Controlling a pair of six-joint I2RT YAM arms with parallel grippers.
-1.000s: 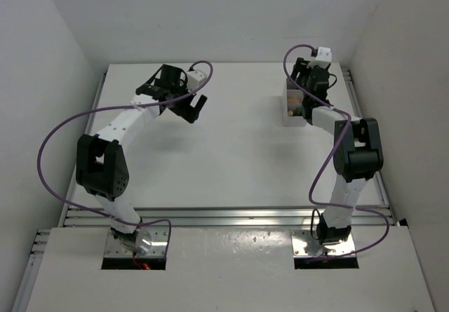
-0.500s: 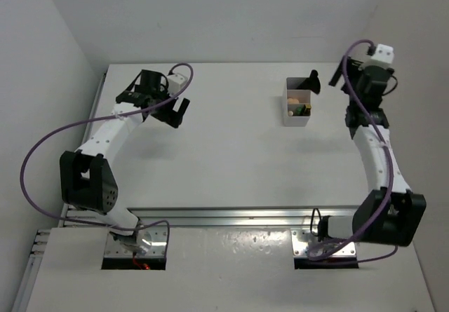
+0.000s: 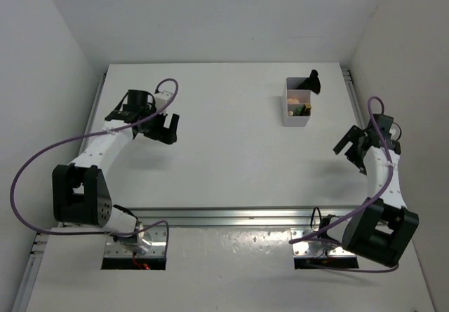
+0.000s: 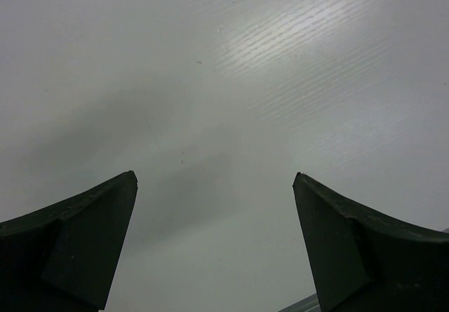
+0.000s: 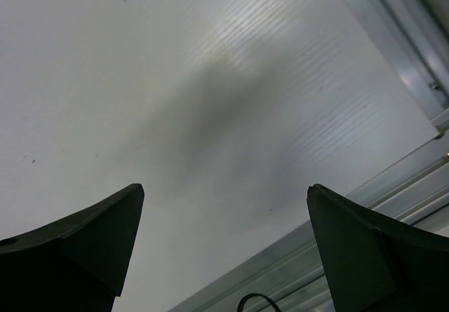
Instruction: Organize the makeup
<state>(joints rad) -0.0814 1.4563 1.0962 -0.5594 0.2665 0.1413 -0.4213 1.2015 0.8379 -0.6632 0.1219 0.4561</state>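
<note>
The makeup stands packed in a translucent white box [image 3: 297, 112] at the back right of the table. A black fluffy brush head [image 3: 313, 81] sticks out of its far compartment and peach and green items [image 3: 299, 108] show in its near one. My left gripper [image 3: 168, 127] is open and empty over the bare table at the left [image 4: 214, 179]. My right gripper [image 3: 351, 156] is open and empty near the table's right edge [image 5: 224, 189], well in front of the box.
White walls close in the table on the left, back and right. A metal rail [image 3: 245, 216] runs along the table's near edge and shows in the right wrist view [image 5: 337, 256]. A rail also lines the right edge [image 3: 365, 116].
My right arm has swung away from the box, out to the right and then down toward the near right. My left arm has drawn back to the left. Both grippers stay open.
</note>
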